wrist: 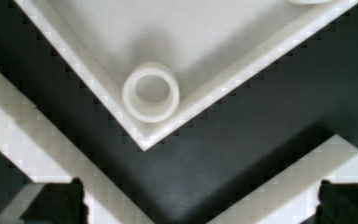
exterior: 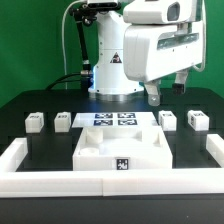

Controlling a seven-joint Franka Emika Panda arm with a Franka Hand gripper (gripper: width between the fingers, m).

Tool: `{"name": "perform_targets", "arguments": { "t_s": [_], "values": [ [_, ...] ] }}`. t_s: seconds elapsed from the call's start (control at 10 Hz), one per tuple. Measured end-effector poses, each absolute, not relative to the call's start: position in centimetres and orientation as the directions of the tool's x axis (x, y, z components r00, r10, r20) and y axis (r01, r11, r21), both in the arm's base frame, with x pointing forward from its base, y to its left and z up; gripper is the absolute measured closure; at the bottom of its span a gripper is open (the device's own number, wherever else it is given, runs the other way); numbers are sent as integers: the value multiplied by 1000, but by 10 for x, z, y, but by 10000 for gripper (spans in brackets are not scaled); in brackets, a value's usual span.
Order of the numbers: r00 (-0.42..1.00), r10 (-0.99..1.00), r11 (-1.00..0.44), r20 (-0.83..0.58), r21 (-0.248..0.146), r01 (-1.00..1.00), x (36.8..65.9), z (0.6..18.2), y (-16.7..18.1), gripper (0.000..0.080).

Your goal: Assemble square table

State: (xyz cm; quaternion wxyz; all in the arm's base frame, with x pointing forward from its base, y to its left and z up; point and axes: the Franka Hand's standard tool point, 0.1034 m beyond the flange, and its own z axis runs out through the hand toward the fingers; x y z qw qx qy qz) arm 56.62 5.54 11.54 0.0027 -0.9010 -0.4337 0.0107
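- Square table slab (exterior: 120,148) lies flat on the black work surface (exterior: 50,140). In the exterior view it sits at six o'clock from the marker board (exterior: 113,120), and its tag (exterior: 121,166) faces the camera. The tagged edge is just beside the long white rim (exterior: 110,190); whether the two touch cannot be told.
- Four leg blocks (exterior: 63,119) stand loose in a row level with the marker board. Two are at nine o'clock from it and two at three o'clock, each apart from the slab and from its neighbour.
- The gripper (wrist: 194,200) hovers over one corner of the slab, jaws spread wide with nothing between them. It touches neither the slab nor a leg.
- The wrist view looks straight down on that corner, where the corner hole (wrist: 151,92) is empty.
- By this showing, assembly has not begun: no leg is seated, and no part is joined to another.
- All four legs remain to be fetched, set into their corner holes and turned home. The other three holes have no leg in them in the exterior view.
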Motion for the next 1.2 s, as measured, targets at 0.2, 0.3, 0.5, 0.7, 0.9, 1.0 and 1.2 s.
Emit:
{"name": "perform_targets", "arguments": {
  "t_s": [0.2,0.3,0.5,0.7,0.9,1.0,1.2],
  "values": [
    [624,782,-624,-17,-14,781,566,115,55,150],
    [624,782,-624,-17,-14,781,566,115,55,150],
    [624,782,-624,-17,-14,781,566,115,55,150],
    [624,782,-624,-17,-14,781,566,115,55,150],
    [624,782,-624,-17,-14,781,566,115,55,150],
    [618,786,-618,-17,-14,786,565,114,55,150],
    [479,877,-480,-24,-25,877,549,102,48,150]
  ]
}}
